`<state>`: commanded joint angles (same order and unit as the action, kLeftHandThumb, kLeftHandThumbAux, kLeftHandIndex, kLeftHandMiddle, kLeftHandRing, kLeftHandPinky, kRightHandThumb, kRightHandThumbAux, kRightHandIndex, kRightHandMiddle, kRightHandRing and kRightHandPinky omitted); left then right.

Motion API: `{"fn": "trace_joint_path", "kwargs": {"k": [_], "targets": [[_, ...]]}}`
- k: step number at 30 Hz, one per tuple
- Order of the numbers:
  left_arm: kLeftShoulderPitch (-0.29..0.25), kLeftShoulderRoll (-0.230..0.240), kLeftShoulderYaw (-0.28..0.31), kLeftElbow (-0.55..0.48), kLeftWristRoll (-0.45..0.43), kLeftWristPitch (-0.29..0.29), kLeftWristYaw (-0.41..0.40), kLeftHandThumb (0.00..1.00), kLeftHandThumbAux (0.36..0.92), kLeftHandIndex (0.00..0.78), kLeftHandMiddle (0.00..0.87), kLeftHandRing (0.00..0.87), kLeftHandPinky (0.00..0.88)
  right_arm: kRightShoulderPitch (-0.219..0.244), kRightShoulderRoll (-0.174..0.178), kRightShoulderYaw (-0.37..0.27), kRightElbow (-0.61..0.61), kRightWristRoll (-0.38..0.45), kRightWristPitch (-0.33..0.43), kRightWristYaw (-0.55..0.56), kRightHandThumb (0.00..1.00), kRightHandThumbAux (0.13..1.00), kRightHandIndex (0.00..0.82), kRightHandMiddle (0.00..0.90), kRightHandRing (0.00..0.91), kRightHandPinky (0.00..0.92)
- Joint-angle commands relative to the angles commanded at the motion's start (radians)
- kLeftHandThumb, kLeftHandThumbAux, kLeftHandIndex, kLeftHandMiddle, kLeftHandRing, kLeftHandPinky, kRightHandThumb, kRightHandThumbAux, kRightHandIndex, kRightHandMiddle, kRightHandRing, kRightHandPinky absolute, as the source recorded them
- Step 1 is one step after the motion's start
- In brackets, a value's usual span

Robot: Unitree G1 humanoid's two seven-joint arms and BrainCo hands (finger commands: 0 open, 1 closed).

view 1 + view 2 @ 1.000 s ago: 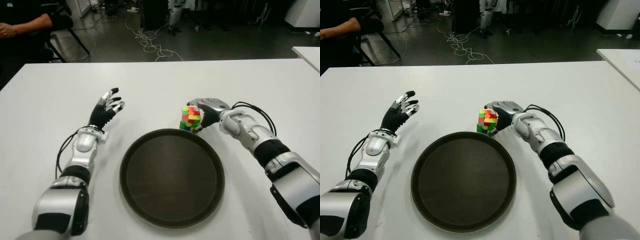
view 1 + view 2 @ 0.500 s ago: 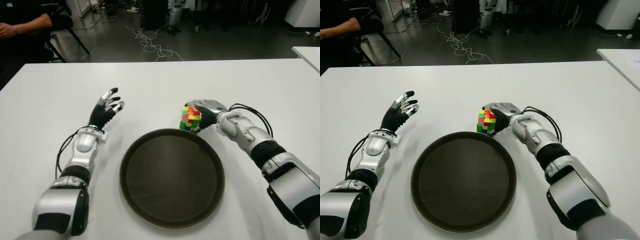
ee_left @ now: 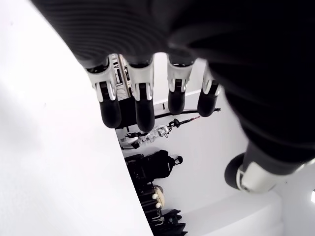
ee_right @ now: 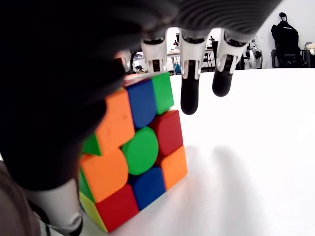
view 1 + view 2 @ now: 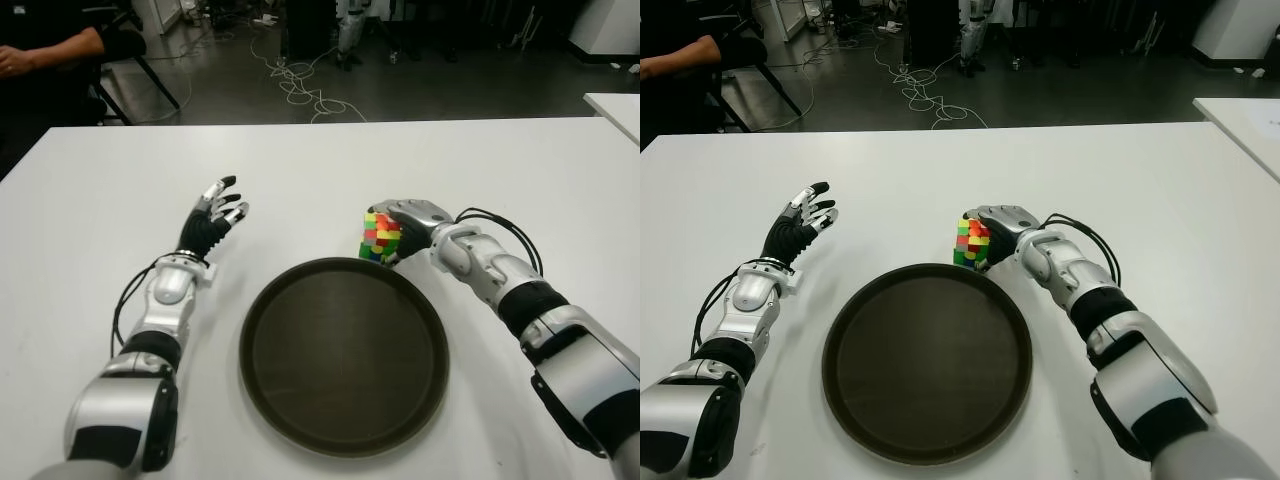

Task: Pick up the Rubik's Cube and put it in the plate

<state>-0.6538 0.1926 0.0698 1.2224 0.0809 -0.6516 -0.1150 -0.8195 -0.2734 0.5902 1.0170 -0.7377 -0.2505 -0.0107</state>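
The Rubik's Cube [image 5: 380, 237] stands on the white table [image 5: 120, 190], just beyond the far rim of the round dark plate [image 5: 340, 360]. My right hand [image 5: 408, 220] is cupped over the cube from its right side. In the right wrist view the cube [image 4: 133, 157] fills the space under the palm, three fingers [image 4: 189, 93] hang straight past its far edge over bare table, and the thumb [image 4: 54, 206] shows beside its near face. The fingers are not closed on it. My left hand [image 5: 212, 218] shows left of the plate with its fingers [image 3: 140, 105] spread, holding nothing.
A second white table's corner [image 5: 615, 105] shows at the far right. A seated person's arm [image 5: 50, 50] is beyond the table's far left corner. Cables [image 5: 300, 85] lie on the dark floor behind the table.
My right hand and forearm have edged a little to the left, closer over the cube. The cube, the plate and the left hand have stayed where they were.
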Motion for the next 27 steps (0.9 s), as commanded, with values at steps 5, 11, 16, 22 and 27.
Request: {"fn": "trace_joint_path", "kwargs": {"k": [5, 11, 16, 22, 27], "targets": [[-0.001, -0.002, 0.001, 0.000, -0.004, 0.002, -0.004, 0.147, 0.580, 0.060, 0.088, 0.121, 0.170, -0.005, 0.004, 0.011, 0.001, -0.010, 0.004, 0.005, 0.000, 0.726, 0.131, 0.154, 0.159, 0.139], [-0.002, -0.002, 0.000, -0.001, -0.003, 0.001, -0.002, 0.150, 0.591, 0.059, 0.081, 0.115, 0.163, -0.005, 0.011, 0.015, -0.012, -0.013, 0.016, 0.020, 0.000, 0.719, 0.119, 0.141, 0.143, 0.125], [-0.003, -0.001, -0.001, 0.000, -0.002, 0.005, 0.003, 0.156, 0.586, 0.050, 0.085, 0.116, 0.165, 0.000, 0.011, 0.022, -0.021, -0.016, 0.002, 0.011, 0.000, 0.719, 0.122, 0.145, 0.146, 0.137], [-0.004, -0.002, -0.001, 0.001, -0.002, 0.010, 0.001, 0.157, 0.577, 0.046, 0.084, 0.112, 0.160, 0.000, 0.012, 0.033, -0.012, -0.022, -0.013, -0.009, 0.000, 0.728, 0.134, 0.154, 0.159, 0.147], [-0.004, -0.003, -0.002, 0.001, -0.001, 0.006, 0.002, 0.154, 0.584, 0.046, 0.087, 0.115, 0.163, -0.006, 0.014, 0.045, -0.003, -0.028, -0.013, -0.011, 0.000, 0.731, 0.129, 0.149, 0.152, 0.137]]}}
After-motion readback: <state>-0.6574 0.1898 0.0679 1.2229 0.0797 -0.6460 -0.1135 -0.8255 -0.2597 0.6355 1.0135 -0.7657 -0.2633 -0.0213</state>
